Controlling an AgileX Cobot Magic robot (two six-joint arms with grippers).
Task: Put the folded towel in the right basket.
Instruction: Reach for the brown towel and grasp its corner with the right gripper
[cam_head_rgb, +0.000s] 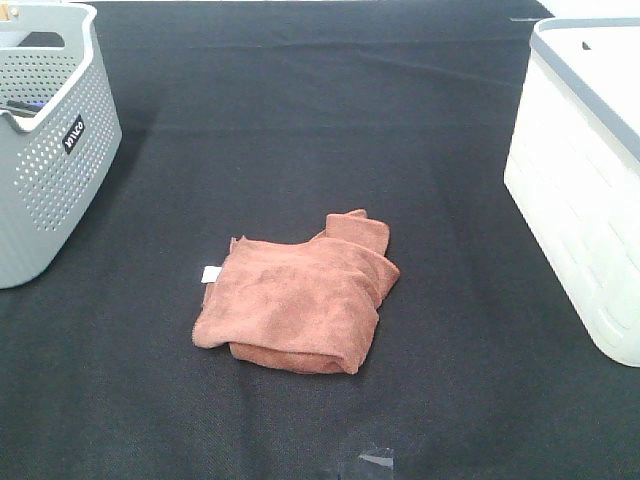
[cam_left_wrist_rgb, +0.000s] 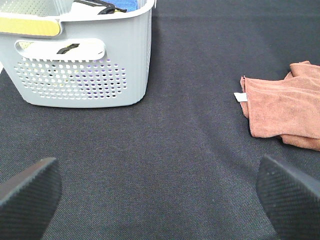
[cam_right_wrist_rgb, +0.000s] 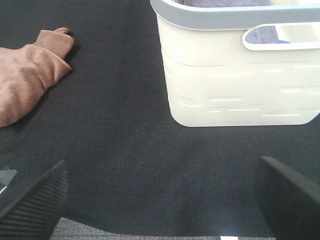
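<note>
A folded brown towel (cam_head_rgb: 300, 297) with a small white tag lies on the black table, a little left of centre. It also shows in the left wrist view (cam_left_wrist_rgb: 286, 106) and the right wrist view (cam_right_wrist_rgb: 27, 74). The right basket (cam_head_rgb: 590, 190) is white with a grey rim and stands at the right edge; the right wrist view shows it close (cam_right_wrist_rgb: 235, 75). My left gripper (cam_left_wrist_rgb: 160, 197) is open above bare cloth, well short of the towel. My right gripper (cam_right_wrist_rgb: 160, 197) is open above bare cloth in front of the white basket. Neither gripper shows in the high view.
A grey perforated basket (cam_head_rgb: 45, 140) stands at the back left, with items inside; it also shows in the left wrist view (cam_left_wrist_rgb: 85, 60). A black cloth (cam_head_rgb: 300, 120) covers the table. A strip of clear tape (cam_head_rgb: 377, 458) lies near the front edge.
</note>
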